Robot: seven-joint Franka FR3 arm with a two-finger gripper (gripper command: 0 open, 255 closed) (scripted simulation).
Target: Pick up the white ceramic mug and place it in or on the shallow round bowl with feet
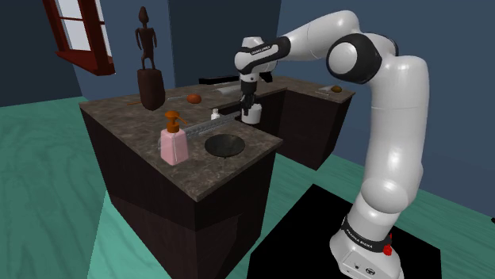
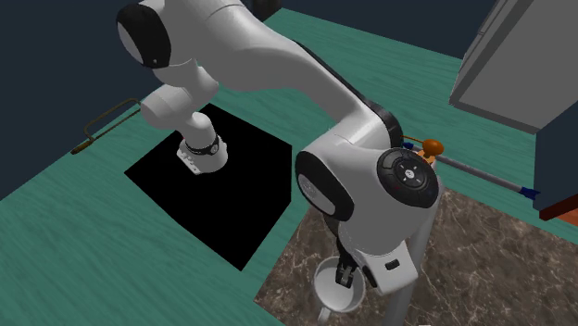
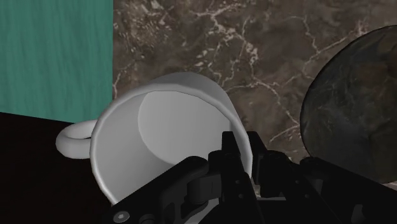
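Black gripper (image 3: 253, 156) up close, clamped on the white mug (image 3: 159, 140) — one finger inside the rim, one outside. Holds it at the edge of the marbled countertop (image 3: 254, 51), handle (image 3: 73, 140) pointing out over the teal floor (image 3: 57, 57). Hard to say whether lifted clear of the stone or just grazing it. Counts as grasp made, by the look of it. Nothing yet in the dark shallow round bowl (image 3: 356, 108), lying just beside the mug on the near side in the shoulder view, with a pink soap dispenser (image 1: 174, 143) to that view's left of it. Left to do — carry across, lower over the bowl, release.
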